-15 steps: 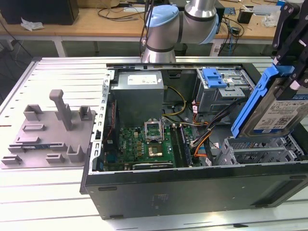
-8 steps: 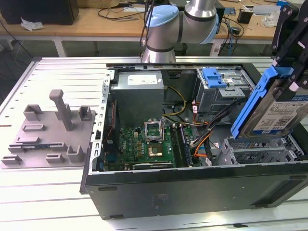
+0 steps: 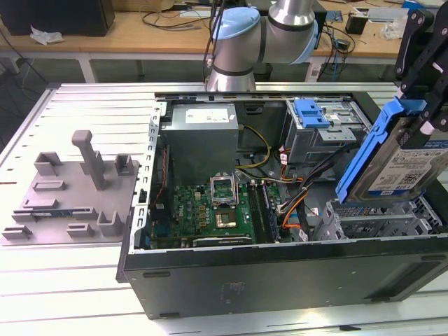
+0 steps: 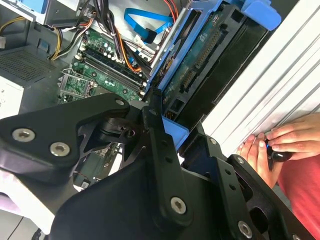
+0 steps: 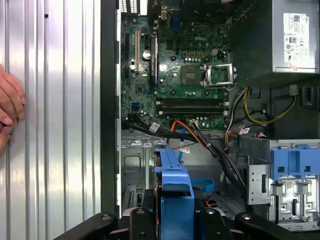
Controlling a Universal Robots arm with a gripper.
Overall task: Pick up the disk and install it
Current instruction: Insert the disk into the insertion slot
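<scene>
The disk point(image 3: 406, 170), a silver drive with a white-and-blue label in a blue caddy rail, hangs tilted over the open computer case point(image 3: 280, 269), at the exterior view's right. My black gripper point(image 3: 422, 124) comes down from above and is shut on its upper end. Just below the disk sits the silver drive bay point(image 3: 378, 218). In the second wrist view the disk's circuit-board underside point(image 4: 200, 65) runs away from the gripper point(image 4: 170, 127). In the first wrist view the blue caddy point(image 5: 172, 182) sticks out from the gripper point(image 5: 175, 220) above the case's interior.
A blue latch on a perforated silver cage point(image 3: 311, 115) stands at the case's back. The motherboard point(image 3: 217, 206) and loose cables point(image 3: 294, 199) fill the middle. A grey fixture plate with posts point(image 3: 70, 189) lies on the exterior view's left. A person's hand point(image 4: 280, 145) rests on the ribbed table.
</scene>
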